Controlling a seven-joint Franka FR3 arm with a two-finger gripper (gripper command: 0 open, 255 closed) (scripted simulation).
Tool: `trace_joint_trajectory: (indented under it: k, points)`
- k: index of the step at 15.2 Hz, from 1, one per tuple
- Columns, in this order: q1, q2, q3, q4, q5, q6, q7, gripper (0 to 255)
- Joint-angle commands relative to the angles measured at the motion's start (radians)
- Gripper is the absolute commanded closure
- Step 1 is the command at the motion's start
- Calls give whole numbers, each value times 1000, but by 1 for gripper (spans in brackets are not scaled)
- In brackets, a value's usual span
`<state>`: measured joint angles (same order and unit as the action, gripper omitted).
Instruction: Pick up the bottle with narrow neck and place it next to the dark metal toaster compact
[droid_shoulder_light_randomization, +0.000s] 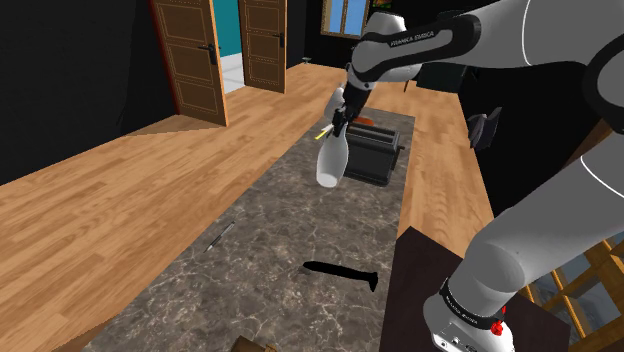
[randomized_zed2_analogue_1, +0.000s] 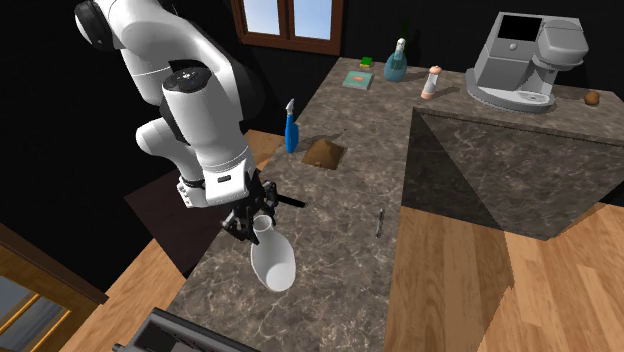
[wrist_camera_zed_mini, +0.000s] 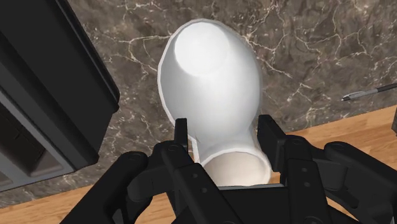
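Hanging by its narrow neck, the white bottle (droid_shoulder_light_randomization: 331, 162) sits just beside the dark toaster (droid_shoulder_light_randomization: 378, 150), wide end down over the marbled counter (droid_shoulder_light_randomization: 250, 250). We've got the black gripper (wrist_camera_zed_mini: 222, 132) clamped on that neck, its fingers (wrist_camera_zed_mini: 268, 132) pressing from either side. That hold makes sense: the neck is the one slim part the jaws can span, and the fat body hangs below it.

From the second exterior view the bottle leans rather than hanging plumb, and we judge its base isn't settled on the stone yet. It's on the toaster's open side, close but apart, so we read this as the set-down stage.

As for contents, the bottle is opaque white, so we can't tell whether anything is inside. The toaster's slots are only partly visible from the wrist, so their contents are unclear too.

A pen (wrist_camera_zed_mini: 369, 93) lies well apart on the counter, out of our way. We'd say the tilt is the risk here: let go like this and the bottle could tip against the toaster.
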<state>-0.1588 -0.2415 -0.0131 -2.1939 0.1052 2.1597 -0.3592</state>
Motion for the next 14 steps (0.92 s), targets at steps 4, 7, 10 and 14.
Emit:
trace_joint_trajectory:
  k: [4, 7, 10, 14]
  points:
    - [2, 16, 1, -50, 5, 68, -5, 255]
    - [3, 29, 1, -79, 9, 109, -10, 255]
    - [4, 44, 1, -105, 13, 150, -16, 255]
    - [5, 64, 1, -134, 18, 199, -23, 255]
